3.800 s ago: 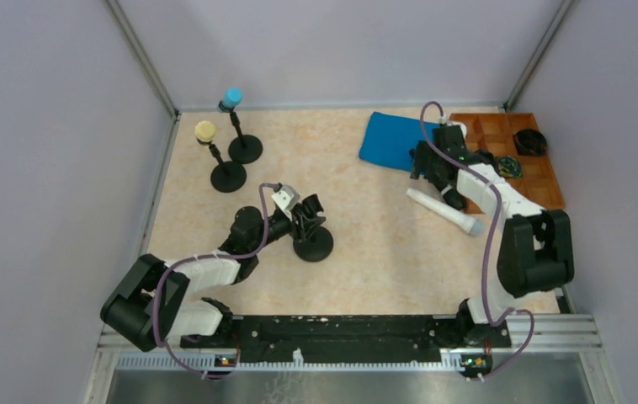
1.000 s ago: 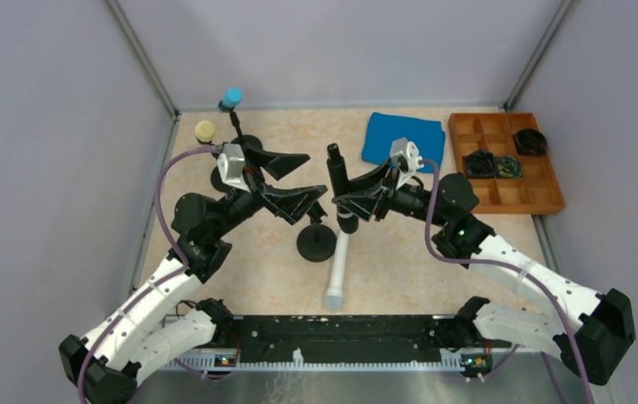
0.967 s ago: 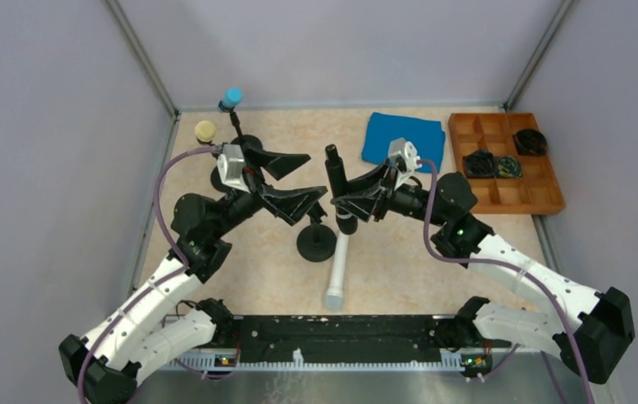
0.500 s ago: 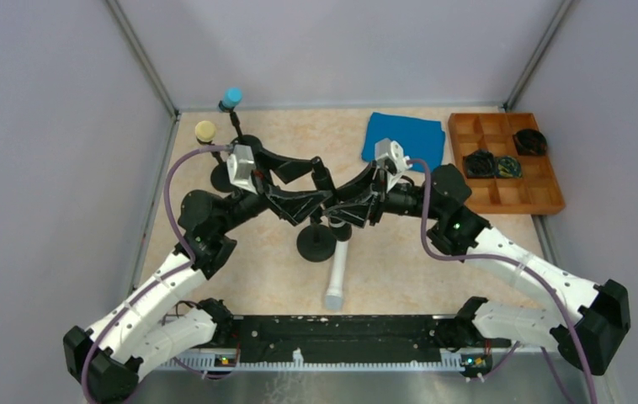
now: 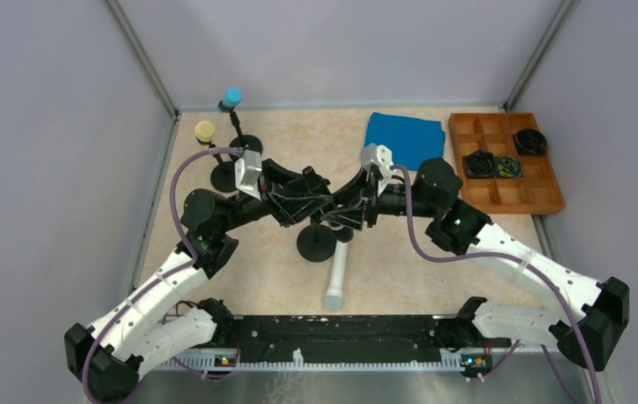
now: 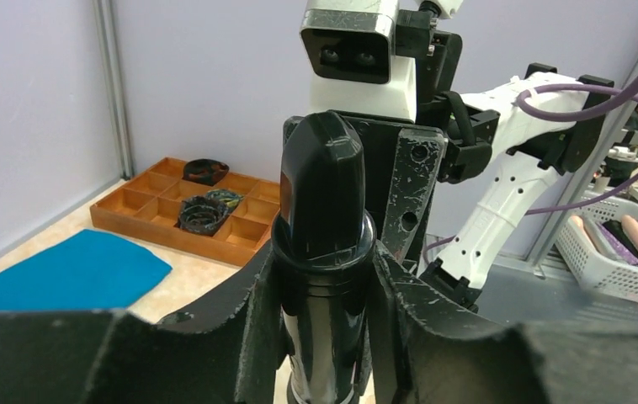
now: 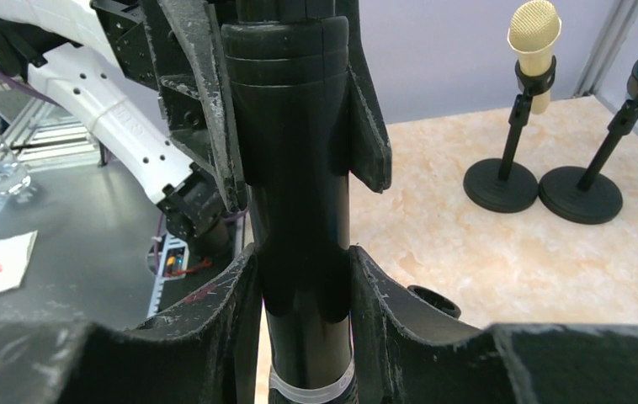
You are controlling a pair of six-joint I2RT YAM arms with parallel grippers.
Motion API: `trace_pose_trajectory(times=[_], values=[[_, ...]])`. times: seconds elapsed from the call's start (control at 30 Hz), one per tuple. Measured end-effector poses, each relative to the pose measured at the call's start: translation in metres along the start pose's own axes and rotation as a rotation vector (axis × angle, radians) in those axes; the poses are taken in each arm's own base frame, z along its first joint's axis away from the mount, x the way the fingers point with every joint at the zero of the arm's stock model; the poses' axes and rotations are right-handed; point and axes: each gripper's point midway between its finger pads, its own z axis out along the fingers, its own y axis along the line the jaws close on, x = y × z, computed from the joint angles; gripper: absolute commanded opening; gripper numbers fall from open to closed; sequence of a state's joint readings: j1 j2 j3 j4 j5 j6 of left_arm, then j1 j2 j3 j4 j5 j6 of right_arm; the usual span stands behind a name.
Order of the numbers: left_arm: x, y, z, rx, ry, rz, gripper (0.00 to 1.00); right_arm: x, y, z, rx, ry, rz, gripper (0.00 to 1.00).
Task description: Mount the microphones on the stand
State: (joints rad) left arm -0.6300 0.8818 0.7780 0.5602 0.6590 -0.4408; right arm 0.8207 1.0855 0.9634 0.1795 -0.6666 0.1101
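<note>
The black microphone (image 6: 324, 219) stands upright above the empty stand (image 5: 316, 242) at the table's middle. My left gripper (image 6: 324, 295) is shut on its body from one side, and my right gripper (image 7: 299, 286) is shut on it lower down, from the opposite side. The stand's round clip (image 7: 433, 300) shows just below and beside the microphone's head. A white microphone (image 5: 337, 273) lies flat on the table, in front of that stand. The cream microphone (image 5: 205, 130) and the light blue microphone (image 5: 232, 96) sit upright in their own stands at the back left.
A blue cloth (image 5: 404, 139) lies at the back centre-right. Beside it an orange compartment tray (image 5: 551, 198) holds coiled cables. The two filled stands' round bases (image 7: 501, 185) (image 7: 579, 195) sit close together. Grey walls enclose the table on three sides.
My left gripper moved up and closed its wide-open fingers on the black microphone. My right gripper carried that microphone left and up toward the empty stand.
</note>
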Motion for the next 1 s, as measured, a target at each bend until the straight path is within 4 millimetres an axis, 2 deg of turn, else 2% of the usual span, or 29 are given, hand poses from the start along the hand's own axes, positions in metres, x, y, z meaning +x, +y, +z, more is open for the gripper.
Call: trace_pose_trajectory(times=[0.07, 0.2, 0.4, 0.47, 0.6, 0.8, 0.87, 1.0], values=[[0.001, -0.002, 0.000, 0.011, 0.004, 0.006, 0.21, 0.000, -0.001, 0.000, 0.004, 0.014, -0.015, 0.10], [0.000, -0.004, 0.000, 0.030, 0.004, 0.032, 0.01, 0.000, -0.001, -0.001, 0.006, 0.032, -0.037, 0.38], [0.004, -0.004, 0.002, 0.063, 0.010, 0.100, 0.00, -0.002, -0.005, -0.002, 0.038, 0.031, -0.044, 0.71], [0.006, -0.001, 0.003, 0.068, 0.011, 0.135, 0.00, -0.006, -0.008, -0.005, 0.069, 0.023, -0.048, 0.78], [0.013, 0.006, 0.002, 0.063, 0.005, 0.224, 0.00, -0.027, -0.008, -0.021, 0.146, -0.037, -0.082, 0.82], [0.021, 0.017, -0.001, 0.053, -0.009, 0.410, 0.00, -0.067, -0.002, -0.066, 0.301, -0.206, -0.126, 0.81], [0.022, 0.018, -0.002, 0.068, -0.020, 0.497, 0.00, -0.076, -0.005, -0.077, 0.359, -0.252, -0.096, 0.80], [0.025, 0.010, -0.007, 0.140, -0.057, 0.717, 0.00, -0.091, -0.024, -0.094, 0.520, -0.379, 0.132, 0.76]])
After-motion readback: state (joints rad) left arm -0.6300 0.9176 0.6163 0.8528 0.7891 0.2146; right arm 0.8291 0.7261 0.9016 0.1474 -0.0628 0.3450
